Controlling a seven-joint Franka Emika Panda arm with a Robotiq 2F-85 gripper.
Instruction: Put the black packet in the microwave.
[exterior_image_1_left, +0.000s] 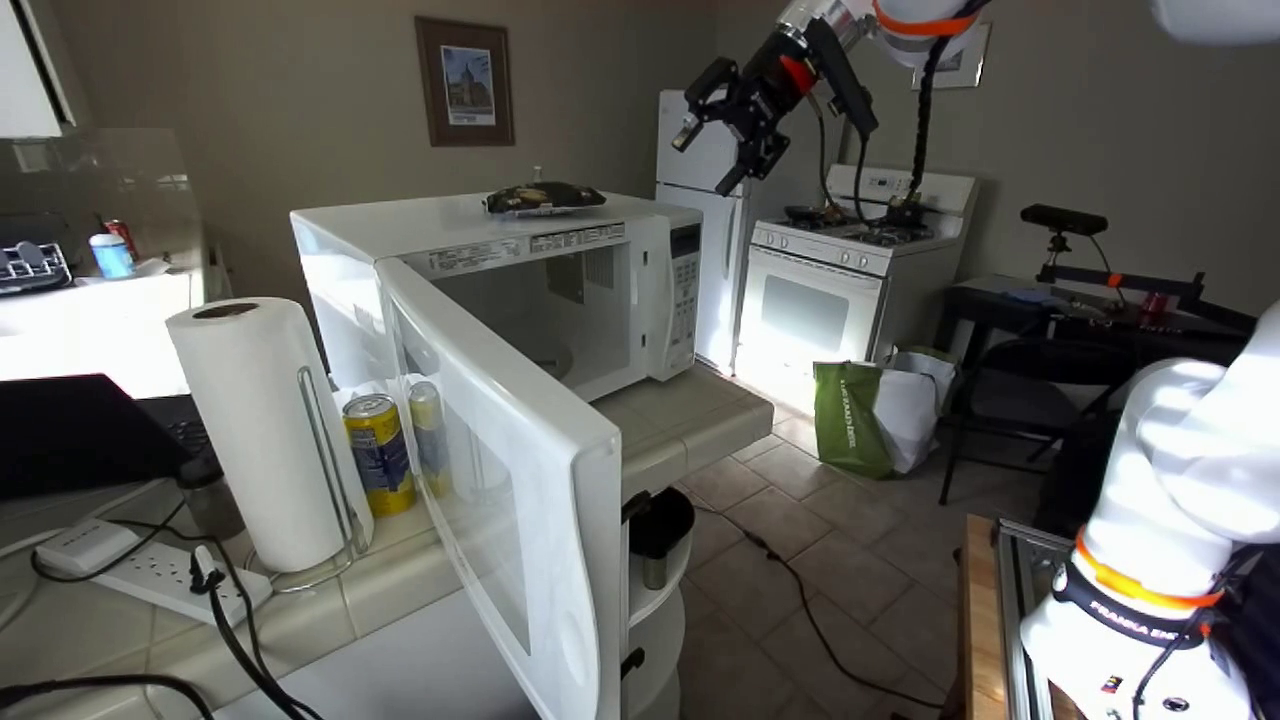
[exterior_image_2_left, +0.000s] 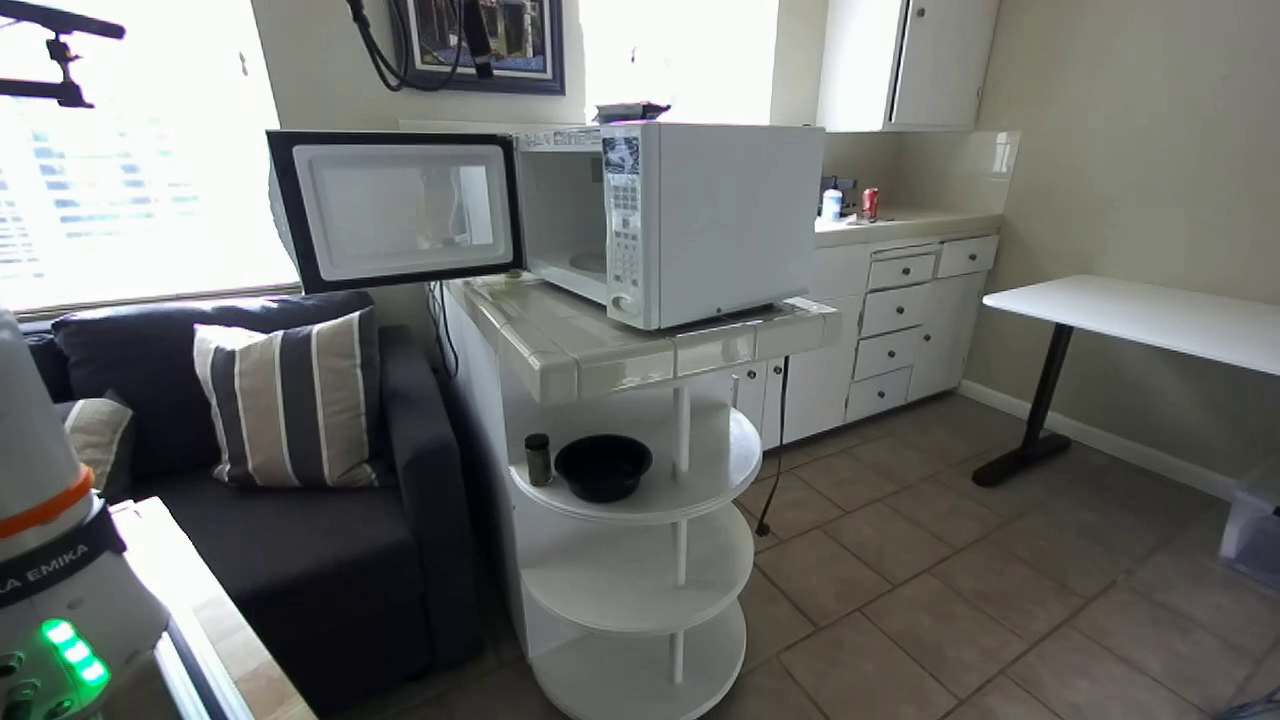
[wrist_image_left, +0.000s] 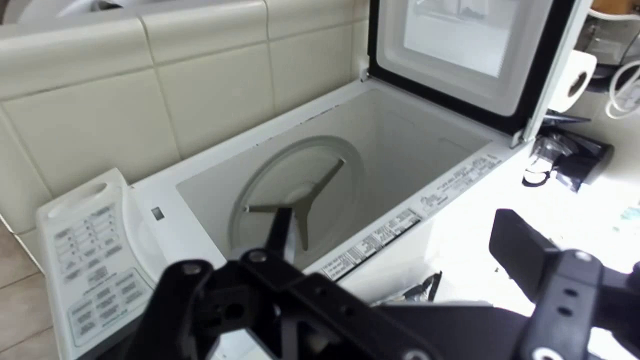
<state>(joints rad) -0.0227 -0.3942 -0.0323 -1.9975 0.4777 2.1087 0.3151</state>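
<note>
Plain beige walls and a tiled floor belong to this kitchen, where a white gas stove stands beside a white refrigerator. Pale tiles cover the desk, which carries a white microwave. Its door is swung wide and reaches out beyond the edge of the desk. Inside the microwave, a round turntable with a three-armed support is visible in the wrist view.

The gripper hangs in the air, higher than the microwave. Its two fingers are spread widely, so it is released and its grasp is empty. The black packet lies on top of the microwave, near the front edge and well apart from the gripper; it is thus outside the cooking space. In the wrist view, the gripper hides a part of this packet.

On the outer side of the door, a yellow and blue can and a paper towel roll stand close together on the desk; the door is between them and the mouth of the microwave. Near the roll there are a white power strip and a laptop. Below the desk, a round shelf holds a black bowl and a small dark jar. Beside it is a dark sofa with a striped cushion.
</note>
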